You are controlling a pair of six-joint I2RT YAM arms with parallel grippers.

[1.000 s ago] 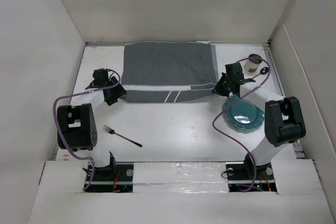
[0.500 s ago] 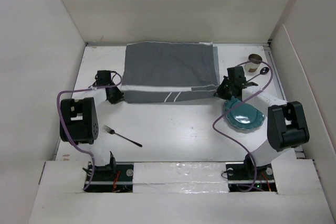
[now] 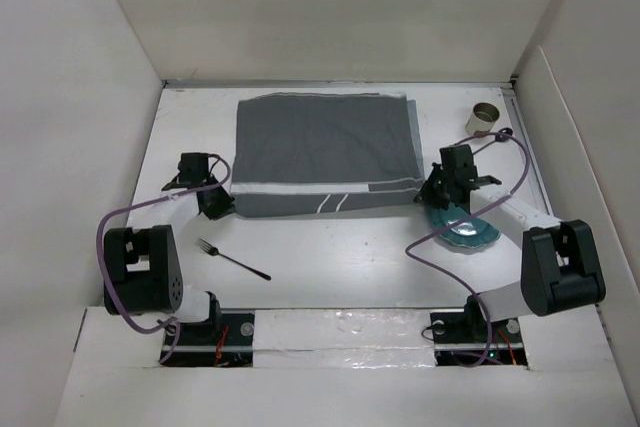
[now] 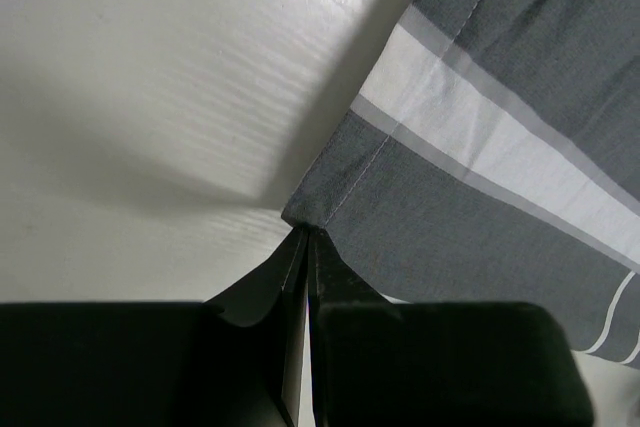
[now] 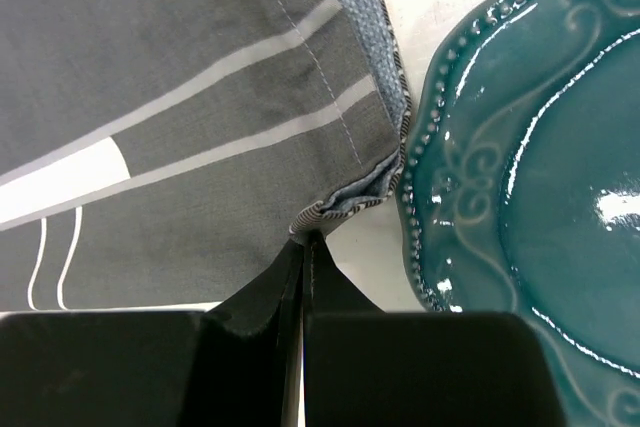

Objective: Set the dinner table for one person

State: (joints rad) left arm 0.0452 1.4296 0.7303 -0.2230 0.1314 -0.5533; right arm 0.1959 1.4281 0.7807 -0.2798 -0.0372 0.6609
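Note:
The dinner table [image 3: 340, 247] is a white top. A dark grey cloth [image 3: 325, 147] with pale stripes lies spread flat across its far middle. My left gripper [image 3: 225, 209] is shut on the cloth's near left corner; in the left wrist view the gripper [image 4: 306, 232] pinches the hem of the cloth [image 4: 480, 147]. My right gripper [image 3: 428, 197] is shut on the near right corner, and in the right wrist view this gripper [image 5: 303, 240] bites the folded corner of the cloth [image 5: 200, 97]. A teal plate [image 3: 468, 235] lies just right of that corner, partly under the right arm, its plate rim [image 5: 540, 177] close beside the jaws.
A fork [image 3: 232, 259] lies on the table near the front left. A small cup [image 3: 484, 119] stands at the far right corner. White walls close in the table on three sides. Purple cables loop beside both arms.
The left gripper has shut on the cloth's corner. Both grippers have drawn the cloth's near edge toward the front, sliding the whole cloth along. The right arm now reaches over the plate.

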